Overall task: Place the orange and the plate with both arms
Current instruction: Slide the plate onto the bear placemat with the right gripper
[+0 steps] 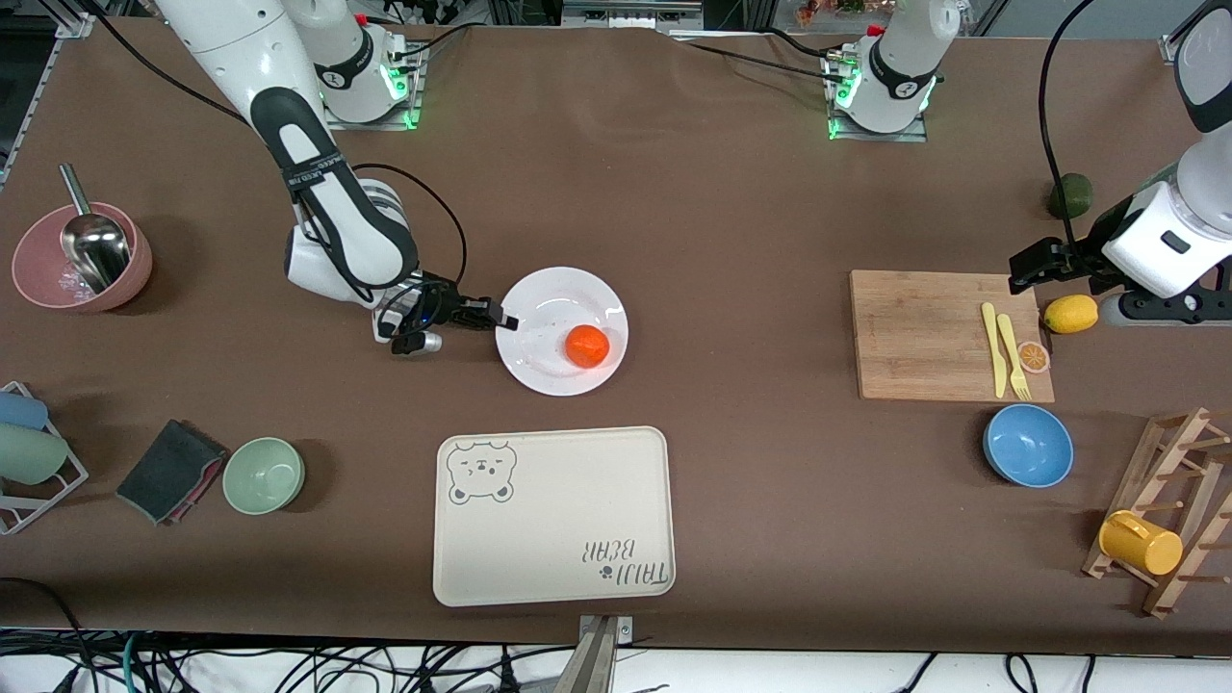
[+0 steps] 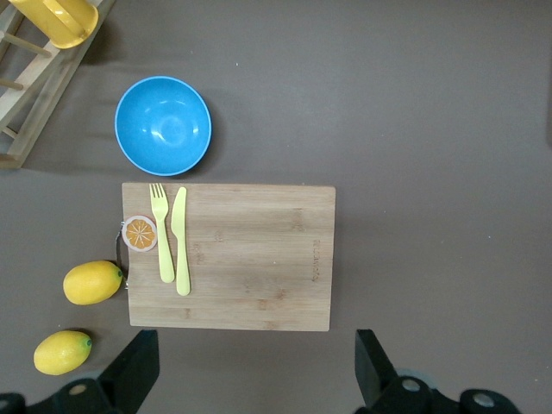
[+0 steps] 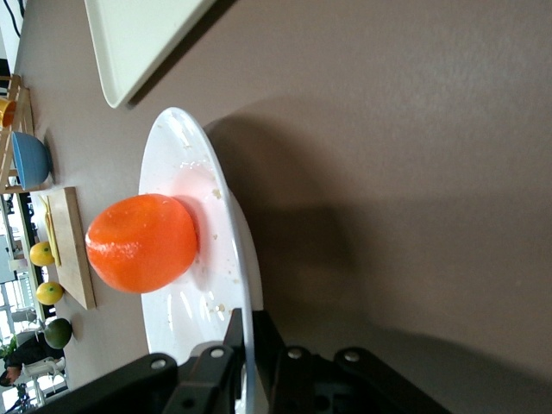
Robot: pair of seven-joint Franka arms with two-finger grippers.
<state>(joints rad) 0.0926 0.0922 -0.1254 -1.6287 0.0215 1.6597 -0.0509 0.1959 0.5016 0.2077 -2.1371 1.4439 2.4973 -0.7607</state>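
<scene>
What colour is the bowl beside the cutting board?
Bright blue bowl, clearest in the left wrist view.

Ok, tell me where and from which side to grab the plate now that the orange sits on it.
Grip the plate by its wide raised rim at the edge toward the right arm's end of the table, coming in low and sideways. The orange sits off-centre toward the other edge, so that rim is bare. The right gripper is already there, one finger over and one under the rim. The left gripper waits over the cutting board's edge.
</scene>
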